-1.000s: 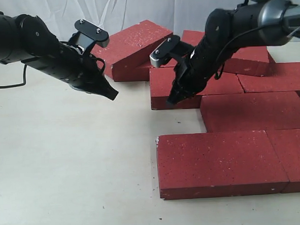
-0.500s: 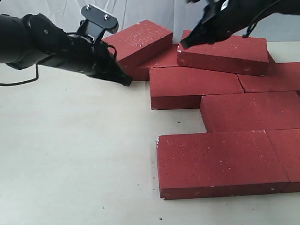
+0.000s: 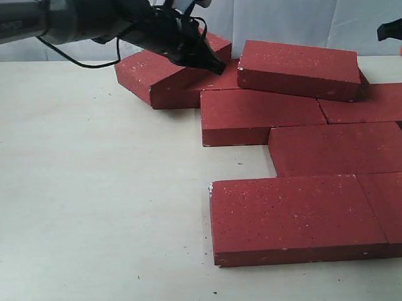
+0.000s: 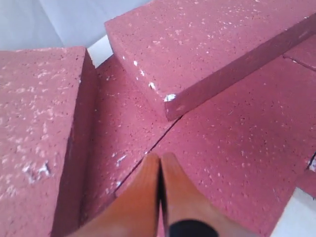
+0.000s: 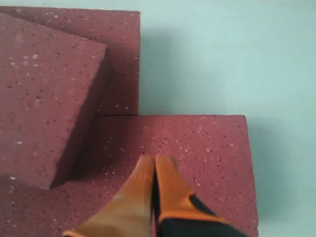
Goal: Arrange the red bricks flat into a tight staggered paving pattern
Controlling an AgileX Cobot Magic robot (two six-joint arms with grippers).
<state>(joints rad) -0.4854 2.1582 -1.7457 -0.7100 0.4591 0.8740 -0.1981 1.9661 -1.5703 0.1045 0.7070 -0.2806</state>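
The left gripper (image 4: 159, 159), fingers pressed together and holding nothing, points down at a seam among the red bricks (image 3: 262, 115). In the exterior view its tip is at 12 o'clock. At its 9 o'clock a tilted brick (image 3: 175, 65) leans on a flat one, and at its 3 o'clock a raised brick (image 3: 297, 68) lies on top of others. The right gripper (image 5: 154, 160), likewise closed and empty, hovers over a flat brick, far out at 2 o'clock in the exterior view. The other bricks lie flat and staggered on the pale surface (image 3: 90, 194), from 3 to 5 o'clock.
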